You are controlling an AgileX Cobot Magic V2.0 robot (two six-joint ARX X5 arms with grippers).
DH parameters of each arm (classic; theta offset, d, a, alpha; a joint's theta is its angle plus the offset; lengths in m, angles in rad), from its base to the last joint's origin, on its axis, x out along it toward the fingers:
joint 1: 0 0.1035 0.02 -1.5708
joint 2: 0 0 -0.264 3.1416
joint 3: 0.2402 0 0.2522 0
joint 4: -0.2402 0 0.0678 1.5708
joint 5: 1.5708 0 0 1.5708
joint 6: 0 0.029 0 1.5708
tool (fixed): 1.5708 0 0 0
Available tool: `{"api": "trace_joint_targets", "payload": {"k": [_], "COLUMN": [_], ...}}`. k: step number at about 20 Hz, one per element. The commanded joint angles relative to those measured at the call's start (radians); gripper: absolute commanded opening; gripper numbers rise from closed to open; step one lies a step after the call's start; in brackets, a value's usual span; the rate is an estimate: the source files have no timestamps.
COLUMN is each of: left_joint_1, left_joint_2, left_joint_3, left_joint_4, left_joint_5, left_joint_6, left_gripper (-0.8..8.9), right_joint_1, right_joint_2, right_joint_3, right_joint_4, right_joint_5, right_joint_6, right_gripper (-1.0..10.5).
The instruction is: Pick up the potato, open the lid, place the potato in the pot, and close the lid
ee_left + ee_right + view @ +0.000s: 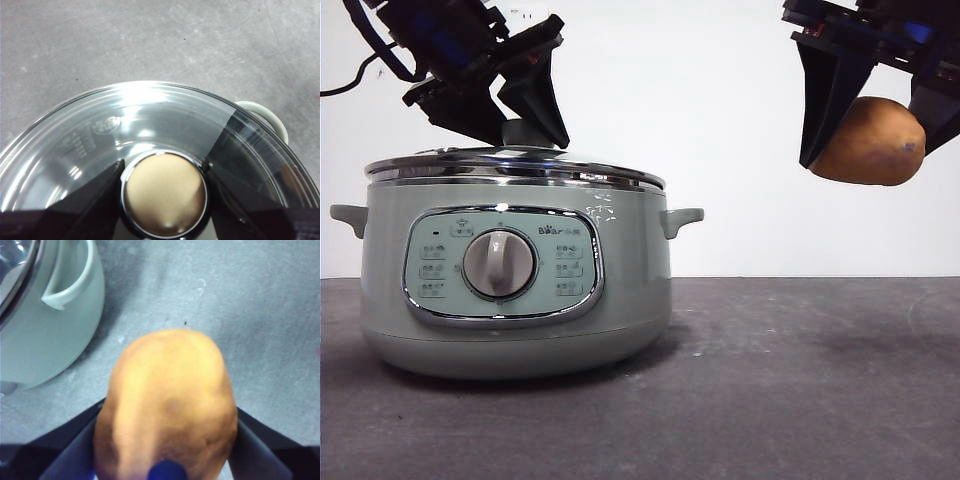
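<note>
The pale green pot (630,300) stands on the table's left side with the glass lid (520,166) seated on its rim. My left gripper (528,136) comes down from the upper left, and its jaws press against both sides of the lid's knob (165,195). The lid's glass dome (150,115) fills the lower part of the left wrist view. High on the right, my right gripper (870,150) is shut on the orange-brown potato (872,142), holding it in the air above the table. In the right wrist view the potato (167,405) sits between the jaws, beside the pot (50,335).
The pot's right side handle (682,218) sticks out toward the potato, and its left handle (348,215) is near the picture's edge. A control panel with a dial (499,264) faces the front. The dark grey table (800,380) stretches to the right of the pot.
</note>
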Motion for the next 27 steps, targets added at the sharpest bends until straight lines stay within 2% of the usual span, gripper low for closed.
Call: {"api": "trace_joint_targets", "payload": {"k": [1, 5, 7, 10, 13, 19, 27], "left_joint_1": [0.002, 0.003, 0.003, 0.003, 0.003, 0.003, 0.003], "left_joint_2": [0.001, -0.009, -0.027, -0.081, -0.179, -0.460, -0.763], "left_joint_3": [-0.002, 0.066, 0.108, 0.155, 0.173, 0.173, 0.173], "left_joint_4": [0.005, -0.008, -0.029, -0.069, -0.113, -0.268, -0.394], "left_joint_5": [-0.007, -0.008, -0.008, -0.017, -0.093, -0.315, -0.468], "left_joint_6": [0.010, 0.010, 0.010, 0.014, 0.030, 0.058, 0.058], "left_gripper": [-0.08, -0.08, -0.08, -0.08, -0.08, -0.08, -0.08], "right_joint_1": [0.002, 0.002, 0.002, 0.008, 0.051, 0.134, 0.206], "right_joint_2": [-0.002, -0.007, -0.007, -0.007, -0.006, 0.135, 0.587], "right_joint_3": [0.002, 0.002, 0.003, 0.007, 0.017, 0.223, 0.745], "right_joint_4": [0.011, 0.058, 0.096, 0.187, 0.326, 0.326, 0.074], "right_joint_5": [0.000, -0.013, -0.086, -0.240, -0.309, -0.315, -0.309], "right_joint_6": [-0.007, 0.000, 0.000, 0.000, 0.001, -0.005, -0.136], "right_gripper": [-0.1, -0.1, -0.1, -0.1, -0.1, -0.1, -0.1]}}
